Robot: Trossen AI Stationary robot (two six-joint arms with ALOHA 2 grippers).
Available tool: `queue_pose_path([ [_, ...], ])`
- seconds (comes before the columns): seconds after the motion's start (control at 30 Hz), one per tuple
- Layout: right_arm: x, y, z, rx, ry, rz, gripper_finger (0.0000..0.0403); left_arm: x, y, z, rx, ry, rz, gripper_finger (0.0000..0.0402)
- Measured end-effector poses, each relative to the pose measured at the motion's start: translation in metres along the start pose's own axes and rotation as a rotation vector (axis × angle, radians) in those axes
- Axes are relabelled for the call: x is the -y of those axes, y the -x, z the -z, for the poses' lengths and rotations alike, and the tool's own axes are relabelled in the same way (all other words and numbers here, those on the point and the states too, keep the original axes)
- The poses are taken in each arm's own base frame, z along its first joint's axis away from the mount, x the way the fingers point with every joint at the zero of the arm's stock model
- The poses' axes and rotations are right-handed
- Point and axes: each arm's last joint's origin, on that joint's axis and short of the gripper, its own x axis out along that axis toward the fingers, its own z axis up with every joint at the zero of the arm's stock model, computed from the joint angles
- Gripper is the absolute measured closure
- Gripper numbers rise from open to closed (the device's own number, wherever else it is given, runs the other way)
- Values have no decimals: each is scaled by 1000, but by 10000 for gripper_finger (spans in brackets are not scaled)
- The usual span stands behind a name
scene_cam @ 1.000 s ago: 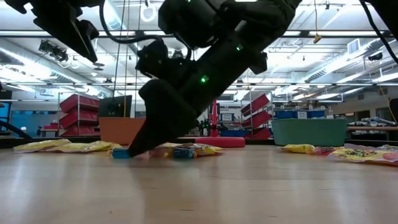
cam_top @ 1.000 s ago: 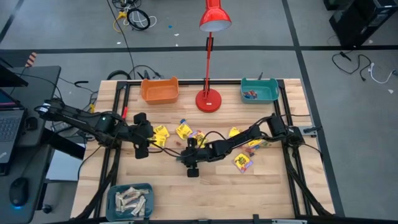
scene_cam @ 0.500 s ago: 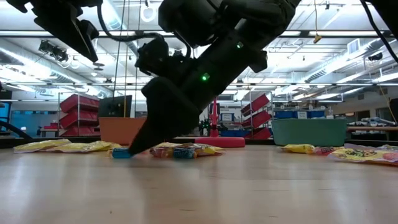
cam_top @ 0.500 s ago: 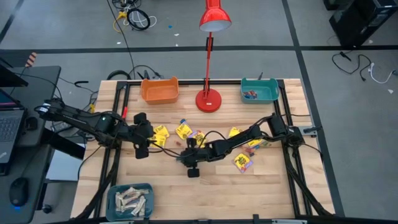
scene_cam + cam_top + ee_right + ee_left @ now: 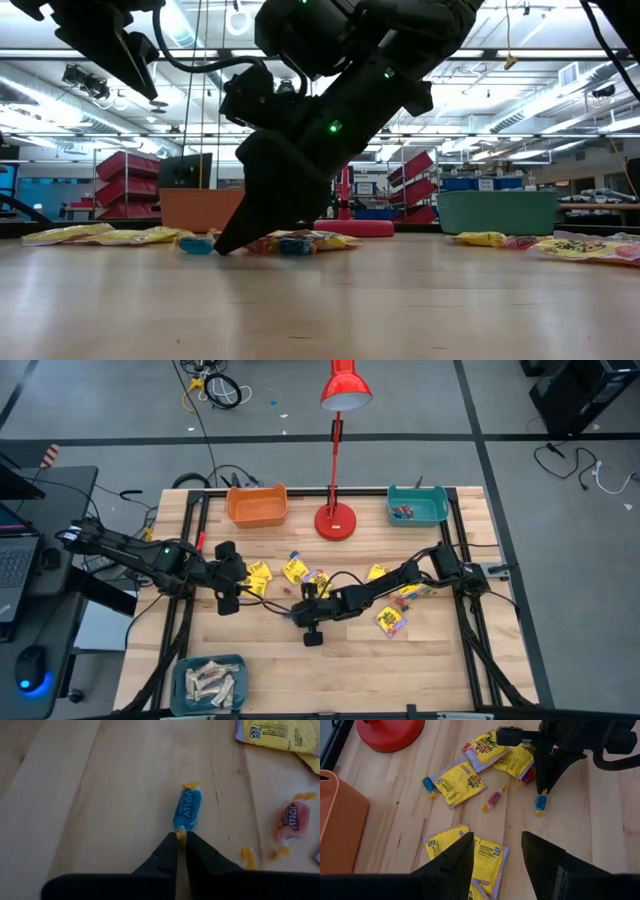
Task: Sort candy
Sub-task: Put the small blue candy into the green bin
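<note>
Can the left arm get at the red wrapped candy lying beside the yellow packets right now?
Probably yes: the left gripper is open and the red candy lies bare on the table ahead, though the right gripper works close beside it.

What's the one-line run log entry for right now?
right claw: shut on blue candy by its twisted end, on table | left claw: open, raised over yellow packets | red candy: loose nearby

You have three bins on the table — one orange bin (image 5: 257, 506), one teal bin (image 5: 417, 505), one blue bin (image 5: 209, 682) of pale bars. One red lamp (image 5: 337, 460). Your left wrist view shows several yellow packets (image 5: 458, 783), two blue candies (image 5: 540, 803) and one red candy (image 5: 494, 799) — two arms in all.
</note>
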Motion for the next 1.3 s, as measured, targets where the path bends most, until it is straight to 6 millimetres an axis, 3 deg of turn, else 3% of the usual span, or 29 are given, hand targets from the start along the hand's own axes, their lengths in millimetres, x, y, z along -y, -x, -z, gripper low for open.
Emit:
queue_pose_path([
  [0.13, 0, 0, 0, 0, 10, 1, 400, 0, 0, 0, 0, 0, 0, 234],
  [0.67, -4, 15, -7, -7, 1, 19, 403, 0, 0, 0, 6, 2, -9, 234],
  [0.97, 2, 58, -33, 30, -18, 12, 403, 0, 0, -2, 19, 7, -6, 234],
  [1.3, 25, 129, -47, -61, -106, 110, 403, 0, 0, -2, 19, 7, -5, 234],
])
